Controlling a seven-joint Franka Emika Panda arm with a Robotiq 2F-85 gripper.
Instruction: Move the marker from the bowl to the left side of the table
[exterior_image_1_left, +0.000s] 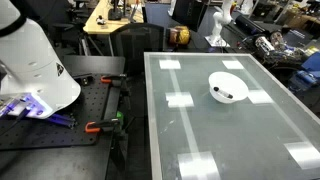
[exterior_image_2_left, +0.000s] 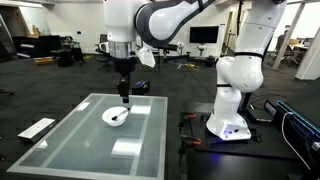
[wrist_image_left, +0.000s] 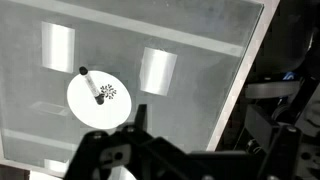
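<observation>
White bowl (exterior_image_1_left: 240, 82) on glass table (exterior_image_1_left: 200, 130) holds black marker (exterior_image_1_left: 221, 93); tool (exterior_image_2_left: 124, 101) above, spread fully open

Arm (exterior_image_2_left: 165, 20) bent over, gripper (exterior_image_2_left: 124, 97) pointing down

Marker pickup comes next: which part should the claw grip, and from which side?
Grip the marker at mid-shaft, with the claw coming straight down and closing across its length. It lies in the shallow bowl, one end by the rim, so a sideways approach would probably hit the wall.
</observation>
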